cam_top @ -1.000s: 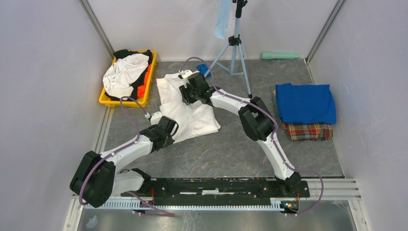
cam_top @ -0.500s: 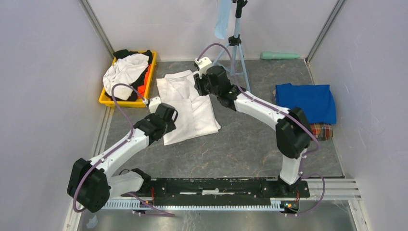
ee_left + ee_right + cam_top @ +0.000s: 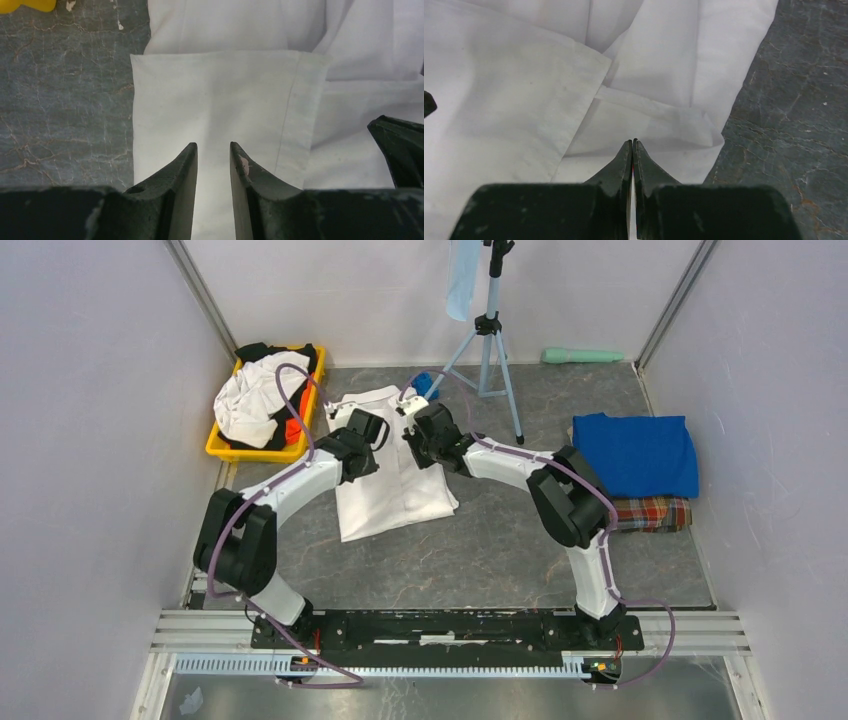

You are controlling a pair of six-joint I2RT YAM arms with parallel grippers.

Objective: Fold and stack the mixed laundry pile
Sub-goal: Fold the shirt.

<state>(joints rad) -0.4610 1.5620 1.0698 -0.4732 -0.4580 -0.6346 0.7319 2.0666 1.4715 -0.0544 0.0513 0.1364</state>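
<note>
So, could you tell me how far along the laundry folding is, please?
Done: the blue T-shirt lies folded on the plaid cloth at the right. In hand: the white shirt is spread on the table, the left tool open over it, the right tool shut at a fold. Remaining: white, black and orange garments heaped in the yellow bin.

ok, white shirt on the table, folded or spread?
Partly folded: the white shirt lies flat at full length, with a sleeve turned in over the body.
</note>
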